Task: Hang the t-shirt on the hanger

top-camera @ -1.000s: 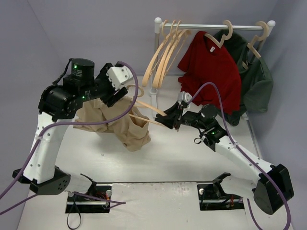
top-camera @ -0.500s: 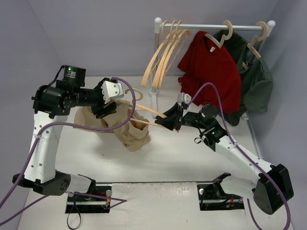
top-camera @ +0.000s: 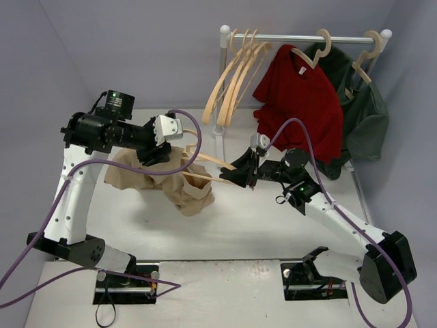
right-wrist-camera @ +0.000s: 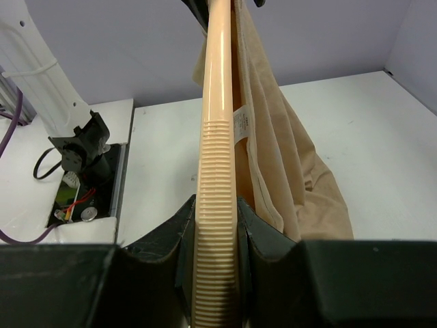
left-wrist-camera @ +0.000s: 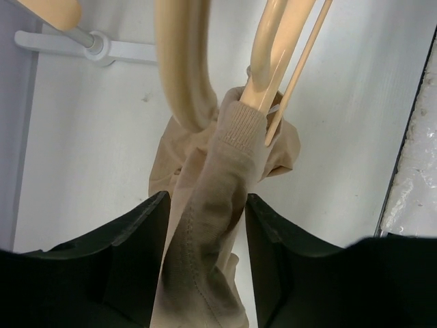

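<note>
Since a moment ago, the left arm's big dark joint has swung back and to the right. The right arm has hardly moved.

Closest to us, the right gripper has its jaws closed tight on the ridged end of the hanger. It holds the hanger up off the bench, pointing it toward the left arm.

A bit farther in, the t-shirt hangs from the hanger in a wrinkly bunch, and its low end droops to the bench. From the left wrist we see one hanger arm poking into the shirt's ribbed neck, with the wooden hook just beside it. The left gripper has its jaws on both sides of a fold of the shirt. They are still closing on the cloth.

At the back stands a white rack. On it hang spare hangers, a red shirt and a dark green garment.
</note>
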Action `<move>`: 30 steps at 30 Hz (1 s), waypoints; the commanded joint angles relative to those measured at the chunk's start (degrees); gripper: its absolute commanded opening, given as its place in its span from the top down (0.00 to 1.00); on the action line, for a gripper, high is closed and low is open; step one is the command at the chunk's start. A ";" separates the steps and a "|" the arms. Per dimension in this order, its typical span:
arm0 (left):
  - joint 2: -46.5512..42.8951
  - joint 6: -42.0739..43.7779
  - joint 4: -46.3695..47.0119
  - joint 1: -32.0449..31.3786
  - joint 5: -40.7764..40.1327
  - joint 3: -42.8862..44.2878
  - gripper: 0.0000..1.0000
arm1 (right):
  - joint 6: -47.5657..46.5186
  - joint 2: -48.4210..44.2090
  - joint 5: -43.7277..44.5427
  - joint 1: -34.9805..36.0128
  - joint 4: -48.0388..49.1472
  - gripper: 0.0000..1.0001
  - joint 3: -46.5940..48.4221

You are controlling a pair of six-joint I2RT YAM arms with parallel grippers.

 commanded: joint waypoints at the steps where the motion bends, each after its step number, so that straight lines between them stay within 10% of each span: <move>1: -1.16 1.78 -0.09 0.20 3.82 -0.65 0.64 | -0.24 -0.09 -1.92 -0.33 8.73 1.00 1.91; 6: -1.50 1.60 -0.07 0.20 5.45 -2.54 0.80 | -0.48 0.16 -2.12 -0.33 8.73 1.00 2.08; 25: -2.72 3.19 -0.07 0.29 4.84 -6.83 0.76 | -0.48 1.07 -3.24 -0.42 8.64 1.00 3.78; 30: -2.49 3.19 -0.07 0.29 5.58 -6.92 1.00 | -1.21 1.10 -3.06 -0.63 8.49 1.00 4.17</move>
